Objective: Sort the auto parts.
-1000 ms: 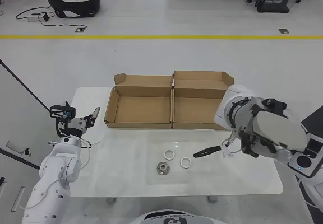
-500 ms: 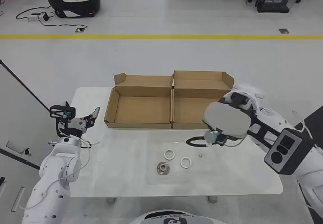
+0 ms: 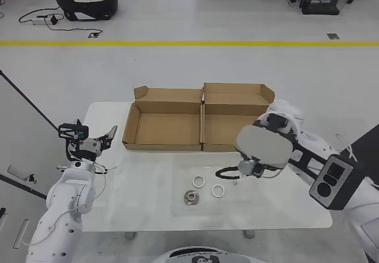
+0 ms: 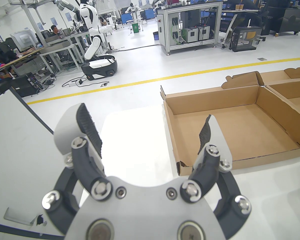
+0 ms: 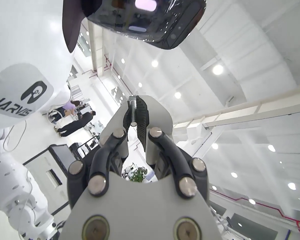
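Top view: both boxes (image 3: 168,129) sit empty. Right gripper (image 3: 221,173) pinches a bolt (image 5: 132,111); two rings (image 3: 199,180) and a hub (image 3: 191,196) lie unsorted on the table far below it. Left gripper (image 4: 145,123), spread wide, well apart.

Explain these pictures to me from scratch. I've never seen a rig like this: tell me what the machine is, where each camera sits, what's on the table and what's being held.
This is a robot with two arms, each ending in a gripper, working at a white table. The top view comes from a camera above the arms, looking down. The other two pictures come from cameras mounted on the wrists, so each shows its own gripper close up.

On the table stands an open cardboard box with a second box beside it. In front of them lie a white ring, a second ring and a round metal part.

The left gripper is open and holds nothing. The right gripper points up toward the ceiling and is shut on a small threaded part, probably a screw.
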